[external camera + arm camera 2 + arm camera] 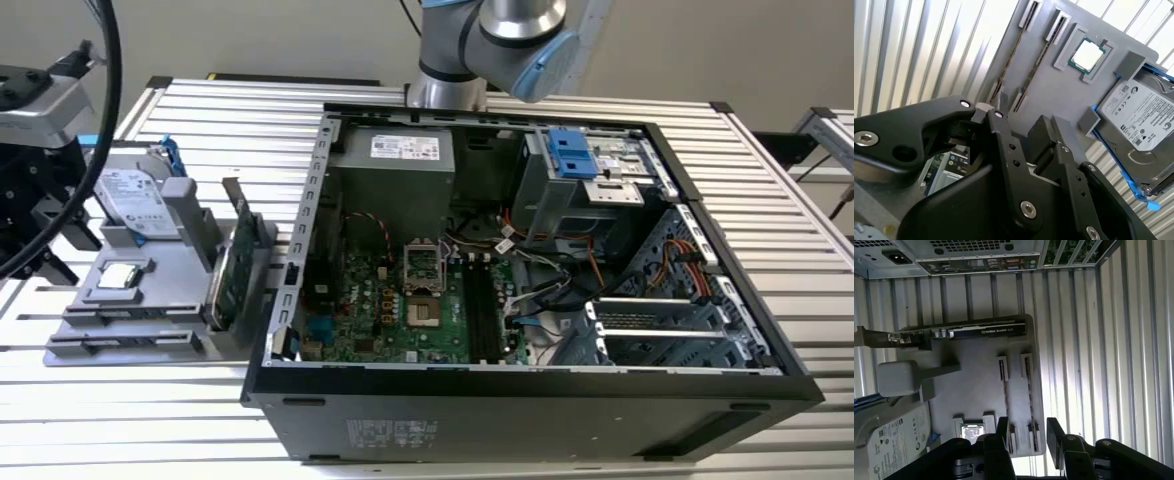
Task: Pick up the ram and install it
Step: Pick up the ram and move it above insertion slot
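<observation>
The gray tray (167,300) carried one hard drive (134,200), one processor chip (120,277), one upright card (228,280) and two ram sticks (1003,390) standing on edge in the tray's slots. Above the tray's ram end, the gripper (1028,431) hung with its two fingers (1054,432) spread, holding nothing.

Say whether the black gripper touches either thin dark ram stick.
Apart: the first wrist view shows the gripper hanging above both ram sticks in their grey tray.
</observation>
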Tool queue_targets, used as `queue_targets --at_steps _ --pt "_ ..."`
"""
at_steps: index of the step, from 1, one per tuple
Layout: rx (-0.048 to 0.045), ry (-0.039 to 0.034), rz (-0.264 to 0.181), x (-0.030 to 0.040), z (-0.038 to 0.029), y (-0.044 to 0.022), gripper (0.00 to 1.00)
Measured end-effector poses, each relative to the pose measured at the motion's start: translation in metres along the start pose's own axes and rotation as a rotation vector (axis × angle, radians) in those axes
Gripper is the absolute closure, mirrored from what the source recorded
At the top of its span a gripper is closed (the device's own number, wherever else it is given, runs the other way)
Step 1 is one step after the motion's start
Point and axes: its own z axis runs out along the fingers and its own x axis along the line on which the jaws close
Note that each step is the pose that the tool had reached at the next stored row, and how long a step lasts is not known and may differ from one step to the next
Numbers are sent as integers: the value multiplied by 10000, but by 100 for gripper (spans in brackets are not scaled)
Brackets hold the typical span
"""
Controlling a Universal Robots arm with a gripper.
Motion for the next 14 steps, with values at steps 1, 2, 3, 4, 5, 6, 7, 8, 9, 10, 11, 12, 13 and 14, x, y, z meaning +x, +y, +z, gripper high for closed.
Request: queue_targets --at_steps 1,2,3,4,5,6,7,8,9,10,11,12,13,14 --pt "2 0 -55 -2 4 0 0" --pt "1 2 -104 -3 9 0 0" --pt "2 3 -149 -4 15 0 0" --pt "3 4 -193 -6 19 0 0" --pt "5 3 -241 -8 24 0 0" --pt "5 5 -294 -10 29 0 0" --pt "5 6 -346 -12 34 0 0" --pt "5 8 -393 -13 39 0 0" --pt "6 8 -437 -15 44 0 0" --pt "7 8 -481 -17 49 0 0" --pt "9 8 -530 -19 54 0 0" --pt "9 8 -574 -21 59 0 0" --pt "10 9 -616 -23 64 0 0" --pt "11 8 -652 -25 69 0 0"
